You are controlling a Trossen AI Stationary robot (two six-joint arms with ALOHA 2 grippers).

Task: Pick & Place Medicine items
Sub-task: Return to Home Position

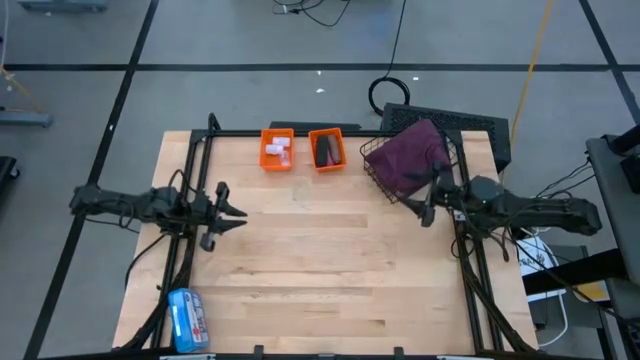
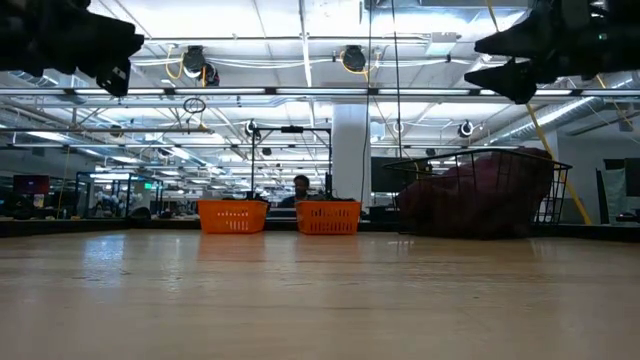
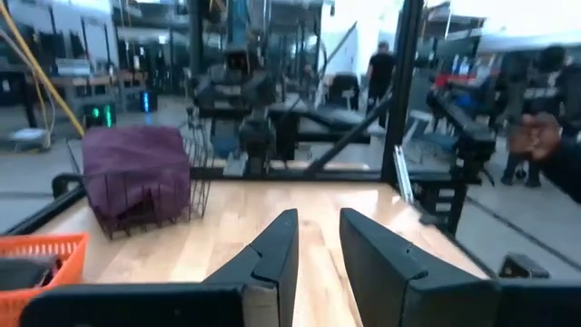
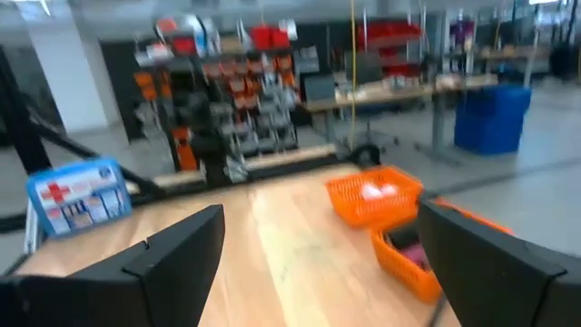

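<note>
Jaws on left gripper (image 1: 238,208) stood narrowly apart, right gripper's (image 1: 415,210) wide, both empty over table (image 1: 320,290). White bottles (image 1: 280,150) lay in one orange bin (image 1: 264,150) & black oblong (image 1: 326,152) in next bin (image 1: 342,150).

We look out over a grey floor (image 1: 250,40) crossed by dark lines, and past the wooden bench (image 1: 320,270) into a wide hall with bright ceiling lights (image 2: 200,20), a white pillar (image 2: 350,150) and stocked shelves (image 4: 245,68).

Left arm (image 1: 140,205) and right arm (image 1: 530,210): near-black, slim jointed links, thin black cables looping at the wrists. Left gripper (image 3: 318,218): fingers (image 3: 272,259) matte black, wedge-shaped, flat inner faces. Right gripper (image 4: 320,209): fingers (image 4: 172,254) likewise black, broad, angular, bevelled edges.
</note>
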